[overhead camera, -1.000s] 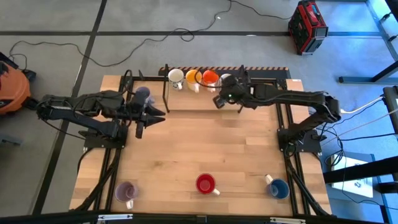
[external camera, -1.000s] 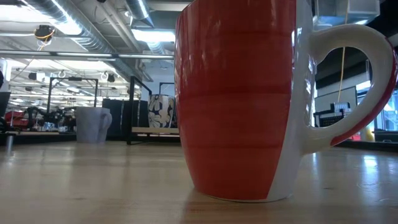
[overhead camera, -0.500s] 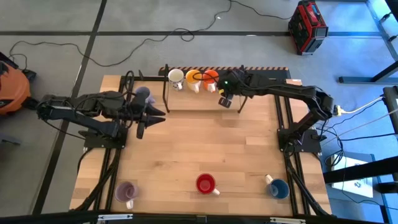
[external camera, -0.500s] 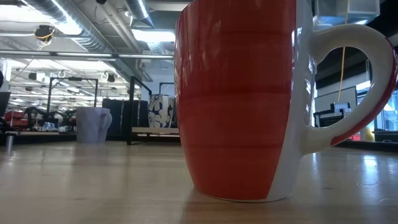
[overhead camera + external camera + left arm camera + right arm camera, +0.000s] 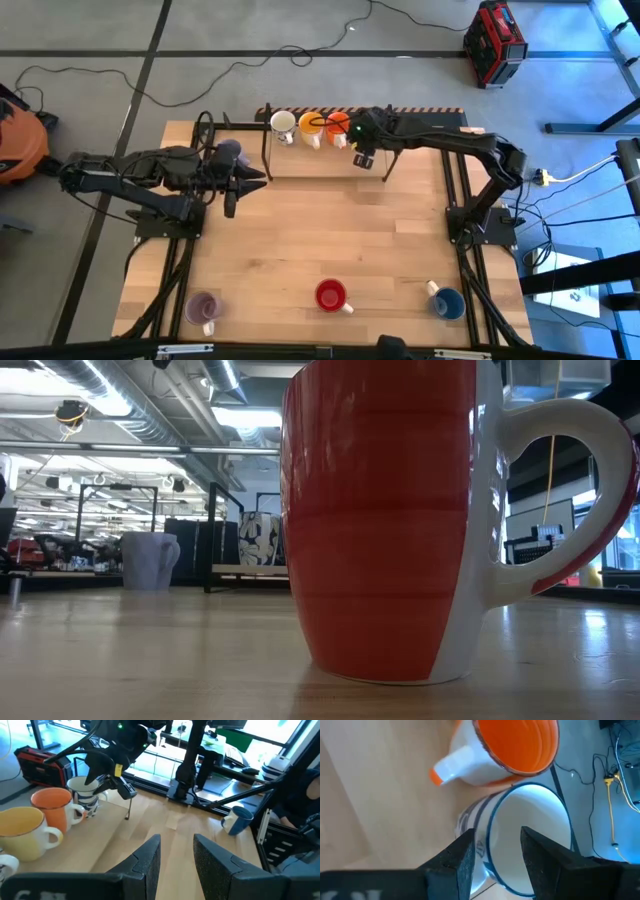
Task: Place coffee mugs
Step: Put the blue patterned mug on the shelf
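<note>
Mugs: the right wrist view alone shows the right gripper (image 5: 496, 851) parted astride a white mug's (image 5: 530, 837) rim; three (image 5: 331, 296) stand near the table's front edge.

A red mug (image 5: 385, 520) stands upright on the wooden counter (image 5: 150, 650) very close to the camera, filling the middle of the view, its white handle (image 5: 570, 500) turned to the picture's right. Far behind it to the left, a pale purple mug (image 5: 150, 560) sits on the counter, and nearer the red mug's edge a white mug (image 5: 260, 538) with a dark pattern stands by a dark upright post (image 5: 211, 538). Beyond the counter lies a room with ceiling pipes (image 5: 130, 400) and bright lights.
</note>
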Tool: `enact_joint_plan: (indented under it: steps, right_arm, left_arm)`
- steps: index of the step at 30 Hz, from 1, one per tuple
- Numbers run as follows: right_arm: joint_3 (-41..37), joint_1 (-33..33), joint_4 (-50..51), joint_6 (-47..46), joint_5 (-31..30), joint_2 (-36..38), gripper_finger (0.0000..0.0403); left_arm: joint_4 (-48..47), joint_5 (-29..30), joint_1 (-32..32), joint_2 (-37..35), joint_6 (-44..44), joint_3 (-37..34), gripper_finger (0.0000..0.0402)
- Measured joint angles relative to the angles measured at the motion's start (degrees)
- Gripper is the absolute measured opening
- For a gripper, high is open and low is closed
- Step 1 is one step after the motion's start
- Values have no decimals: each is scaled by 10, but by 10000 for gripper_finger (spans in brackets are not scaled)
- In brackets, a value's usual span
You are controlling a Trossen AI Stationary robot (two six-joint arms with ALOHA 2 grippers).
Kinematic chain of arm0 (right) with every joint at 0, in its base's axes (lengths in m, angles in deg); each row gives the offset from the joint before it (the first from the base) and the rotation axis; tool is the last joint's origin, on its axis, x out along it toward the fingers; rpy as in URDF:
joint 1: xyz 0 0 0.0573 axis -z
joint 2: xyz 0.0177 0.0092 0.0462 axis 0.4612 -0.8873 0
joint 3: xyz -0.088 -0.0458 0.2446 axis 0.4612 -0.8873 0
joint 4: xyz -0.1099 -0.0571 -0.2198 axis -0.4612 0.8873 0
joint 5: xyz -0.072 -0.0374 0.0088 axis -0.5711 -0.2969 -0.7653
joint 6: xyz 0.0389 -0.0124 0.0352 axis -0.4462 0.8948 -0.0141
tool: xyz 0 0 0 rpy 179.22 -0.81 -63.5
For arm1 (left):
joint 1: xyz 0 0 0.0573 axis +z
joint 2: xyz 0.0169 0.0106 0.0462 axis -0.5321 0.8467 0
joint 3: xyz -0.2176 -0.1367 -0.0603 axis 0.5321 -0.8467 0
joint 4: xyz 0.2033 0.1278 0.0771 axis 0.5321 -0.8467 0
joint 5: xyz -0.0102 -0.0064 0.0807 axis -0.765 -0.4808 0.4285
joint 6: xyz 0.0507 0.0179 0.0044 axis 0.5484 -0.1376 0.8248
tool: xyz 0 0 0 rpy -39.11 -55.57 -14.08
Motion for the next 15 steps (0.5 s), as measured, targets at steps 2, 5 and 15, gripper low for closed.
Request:
enact_joint_plan:
  steps: [2, 5, 15]
  right_arm:
    - [0, 5, 0, 6, 0, 0, 145]
    - [0, 10, 0, 8, -10, 0, 145]
    - [0, 13, -31, 8, -26, 0, 145]
  left_arm:
    - [0, 0, 0, 0, 0, 0, 110]
    - [0, 0, 0, 0, 0, 0, 110]
    - [0, 0, 0, 0, 1, 0, 110]
